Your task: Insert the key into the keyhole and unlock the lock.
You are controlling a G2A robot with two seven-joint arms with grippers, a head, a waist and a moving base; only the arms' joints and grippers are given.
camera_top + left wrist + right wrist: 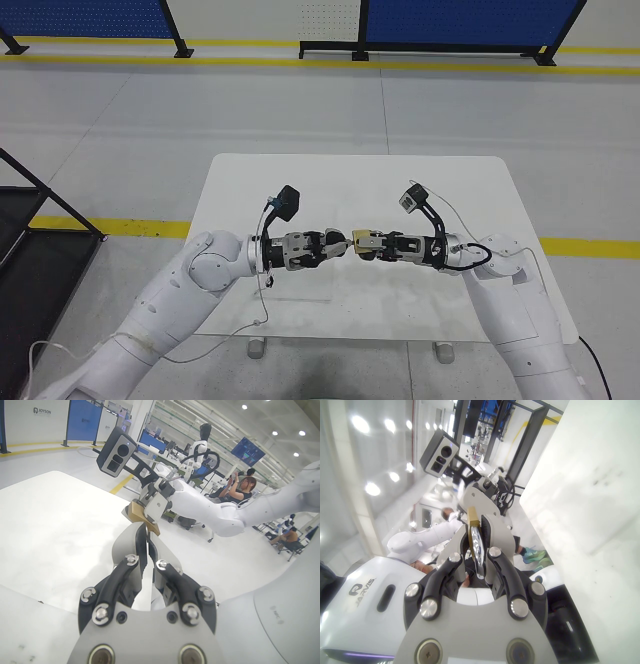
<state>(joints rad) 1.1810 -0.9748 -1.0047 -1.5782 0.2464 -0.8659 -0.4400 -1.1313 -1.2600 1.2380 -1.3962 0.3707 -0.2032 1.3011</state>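
Both arms meet above the middle of the white table [300, 190]. My right gripper [375, 243] is shut on a brass padlock [362, 239]. In the right wrist view the padlock's body [473, 521] sits between the fingers, with its chrome shackle [477, 547] pointing back toward the wrist. My left gripper [338, 244] faces it, its tips right at the padlock's bottom face [136, 513]. Its fingers [140, 536] are pressed together on a thin key, which is almost wholly hidden between the pads. I cannot tell whether the key is in the keyhole.
The table has nothing else on it. A black rack [30, 230] stands off its left side. Blue partition panels [460, 20] and yellow floor lines run along the back. A thin cable [262, 300] hangs under the left arm.
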